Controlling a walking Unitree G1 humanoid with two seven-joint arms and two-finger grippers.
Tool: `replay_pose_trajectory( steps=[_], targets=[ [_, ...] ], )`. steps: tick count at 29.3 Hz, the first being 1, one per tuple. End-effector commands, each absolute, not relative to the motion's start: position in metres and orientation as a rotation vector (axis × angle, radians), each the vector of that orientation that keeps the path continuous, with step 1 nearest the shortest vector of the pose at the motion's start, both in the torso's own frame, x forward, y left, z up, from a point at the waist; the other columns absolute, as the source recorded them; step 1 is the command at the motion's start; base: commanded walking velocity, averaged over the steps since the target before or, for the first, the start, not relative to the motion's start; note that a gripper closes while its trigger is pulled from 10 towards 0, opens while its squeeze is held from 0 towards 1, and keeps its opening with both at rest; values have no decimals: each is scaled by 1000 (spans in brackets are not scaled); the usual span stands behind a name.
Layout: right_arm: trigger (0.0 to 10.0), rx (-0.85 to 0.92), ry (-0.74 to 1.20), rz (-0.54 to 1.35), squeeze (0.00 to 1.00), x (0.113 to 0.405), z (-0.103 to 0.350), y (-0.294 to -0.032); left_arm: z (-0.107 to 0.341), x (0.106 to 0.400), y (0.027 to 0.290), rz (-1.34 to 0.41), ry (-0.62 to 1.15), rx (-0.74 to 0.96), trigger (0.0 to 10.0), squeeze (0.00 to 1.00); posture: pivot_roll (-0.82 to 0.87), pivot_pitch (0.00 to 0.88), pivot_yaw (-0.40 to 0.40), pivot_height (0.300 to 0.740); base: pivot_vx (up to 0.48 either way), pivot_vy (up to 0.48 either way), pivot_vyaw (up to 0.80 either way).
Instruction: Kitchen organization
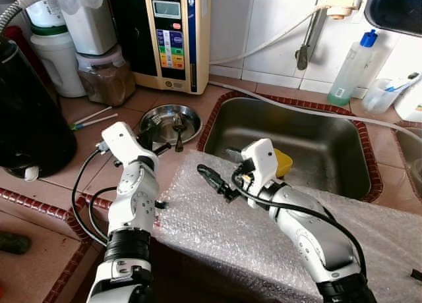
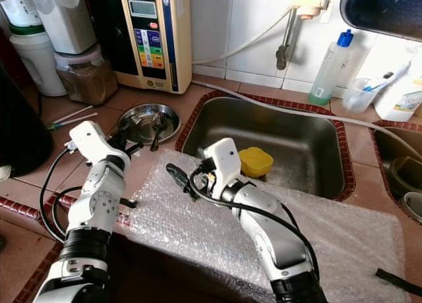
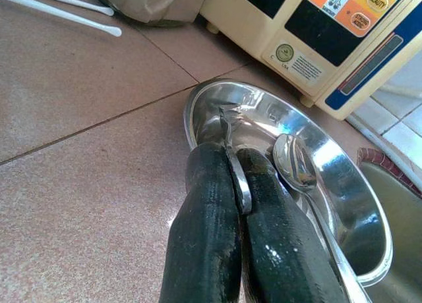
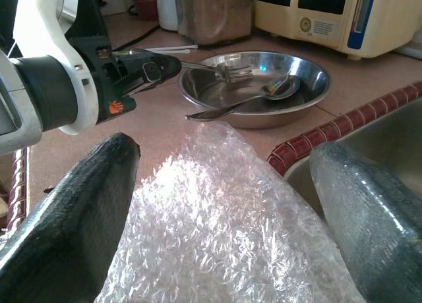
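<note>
Pinching fork [image 3: 232,128] over steel bowl [image 3: 343,184]: left end effector [image 3: 234,184] | right end effector [image 4: 217,204] wide open, empty, above bubble wrap [image 1: 217,224]

1. Daylight is bright and even on the terracotta counter [image 1: 79,171]; the white wall tiles [image 1: 264,20] at twelve o'clock are nearly overexposed.
2. Glare glints off the steel bowl [image 3: 343,184].
3. The bubble wrap [image 4: 217,224] blows out white.
4. Nearby black fingers [image 4: 72,217] are soft, out of focus.
5. The head views are sharp, with no motion blur.
</note>
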State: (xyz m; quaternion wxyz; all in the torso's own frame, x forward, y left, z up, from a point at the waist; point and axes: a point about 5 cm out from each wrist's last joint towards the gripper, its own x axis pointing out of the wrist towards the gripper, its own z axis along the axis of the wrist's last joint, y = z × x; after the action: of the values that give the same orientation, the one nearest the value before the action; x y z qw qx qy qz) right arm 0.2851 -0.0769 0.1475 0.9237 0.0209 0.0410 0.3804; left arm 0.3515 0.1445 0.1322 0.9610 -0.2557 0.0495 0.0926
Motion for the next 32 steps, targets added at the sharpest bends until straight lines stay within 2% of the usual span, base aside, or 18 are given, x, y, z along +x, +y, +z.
replay_pose_trajectory(
  steps=[1,8,13,19,28,32],
  targets=[
    [10000,35,78,771,0,288,149,-78,136,352,144,189,90,-502,0,0,16,0,23,740,0,0,0],
    [10000,32,81,769,0,288,148,-79,137,353,140,144,91,-539,0,0,16,0,23,740,0,0,0],
    [10000,30,78,760,0,289,149,-81,148,351,135,61,29,-587,0,0,17,0,21,740,0,0,0],
    [10000,30,83,736,0,294,147,-86,161,344,147,45,-87,-489,0,0,18,0,23,740,0,0,0],
    [10000,36,82,697,0,300,147,-94,172,335,157,-3,-183,-489,0,0,15,0,21,740,0,0,0],
    [10000,49,77,646,0,305,146,-101,182,336,157,-83,-234,-548,0,0,19,0,15,740,0,0,0]
  ],
)
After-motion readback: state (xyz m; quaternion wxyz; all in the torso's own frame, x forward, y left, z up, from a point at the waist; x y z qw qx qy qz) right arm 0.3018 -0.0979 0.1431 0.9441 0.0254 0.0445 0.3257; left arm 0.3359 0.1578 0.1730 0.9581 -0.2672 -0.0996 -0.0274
